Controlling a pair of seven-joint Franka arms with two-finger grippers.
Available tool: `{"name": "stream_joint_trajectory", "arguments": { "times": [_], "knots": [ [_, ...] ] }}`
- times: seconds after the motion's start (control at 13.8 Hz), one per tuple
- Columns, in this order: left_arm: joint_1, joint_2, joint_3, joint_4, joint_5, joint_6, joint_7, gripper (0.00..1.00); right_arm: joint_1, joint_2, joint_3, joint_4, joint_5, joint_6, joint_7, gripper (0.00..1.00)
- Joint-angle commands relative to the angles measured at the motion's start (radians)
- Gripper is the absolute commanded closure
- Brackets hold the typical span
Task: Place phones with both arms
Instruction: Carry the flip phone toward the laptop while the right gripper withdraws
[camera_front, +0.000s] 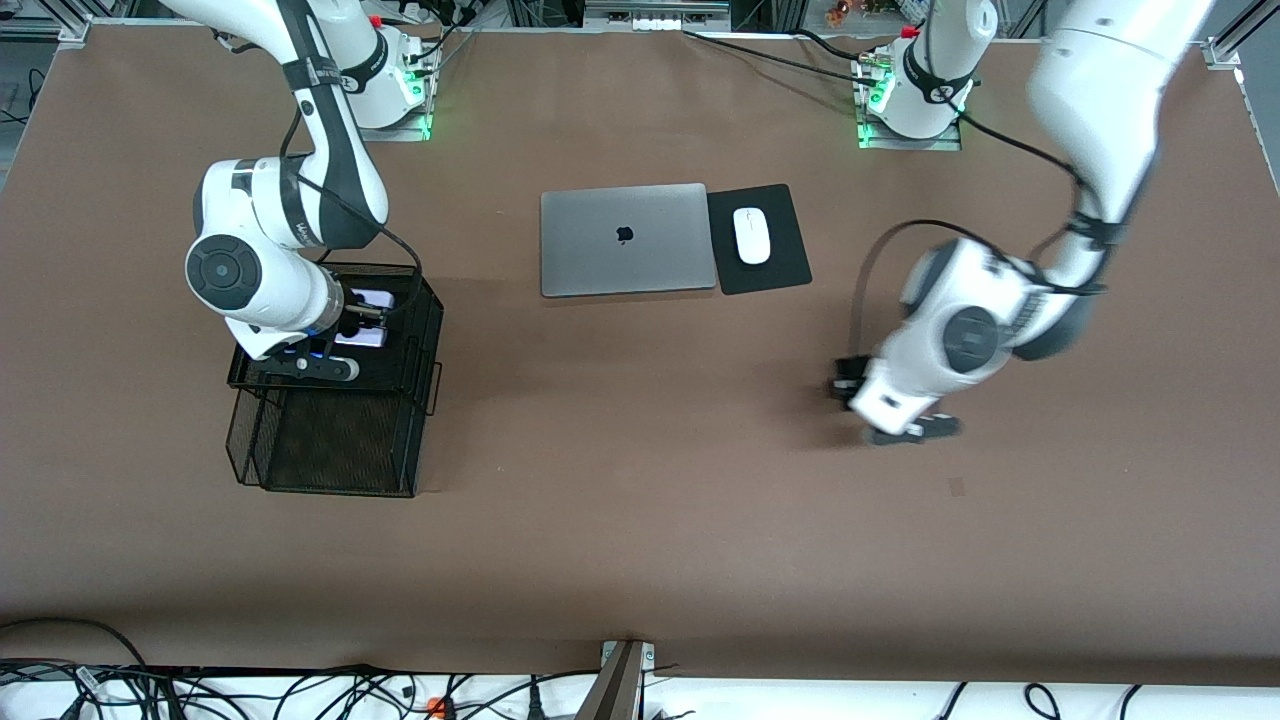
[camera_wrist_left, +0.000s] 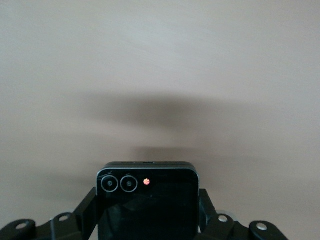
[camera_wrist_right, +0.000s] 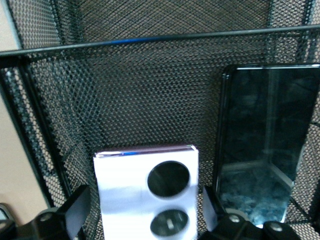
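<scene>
Right tool (camera_wrist_right: 142, 215) spread around the lilac-white phone (camera_wrist_right: 146, 192) lying in the mesh basket (camera_front: 400, 300) beside the long black phone (camera_wrist_right: 265, 145), while the left tool (camera_wrist_left: 148, 225) pinches the small black phone (camera_wrist_left: 147, 200) over bare bench (camera_front: 640, 450), the basket well off toward the right arm's end.

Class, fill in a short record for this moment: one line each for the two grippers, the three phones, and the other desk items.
Left gripper: shut on the black square phone, over bare table toward the left arm's end
Right gripper: open, in the mesh basket, fingers either side of the lilac-white phone
Long black phone: in the basket beside the lilac-white one
Laptop: closed, mid-table
Mouse: on a black pad beside the laptop
</scene>
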Motion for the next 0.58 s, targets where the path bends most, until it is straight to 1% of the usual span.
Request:
{"name": "stream_joint_trajectory", "arguments": {
  "times": [0.0,0.07,0.29,0.51],
  "knots": [
    [-0.137,0.088,0.017,0.144,-0.01,-0.028,-0.164,1.0,-0.001,-0.027,-0.011,-0.009,0.014,0.006,0.0,0.01],
    [-0.177,0.104,0.019,0.172,-0.005,-0.028,-0.201,1.0,-0.001,-0.029,-0.016,0.0,0.014,0.003,-0.003,0.0],
    [-0.262,0.13,0.022,0.212,0.006,-0.02,-0.197,1.0,-0.001,-0.03,-0.031,0.048,0.014,-0.003,-0.013,0.0],
    [-0.354,0.2,0.022,0.289,0.061,-0.016,-0.186,1.0,-0.001,-0.029,-0.034,0.109,0.014,-0.026,-0.017,0.0]
  ]
}}
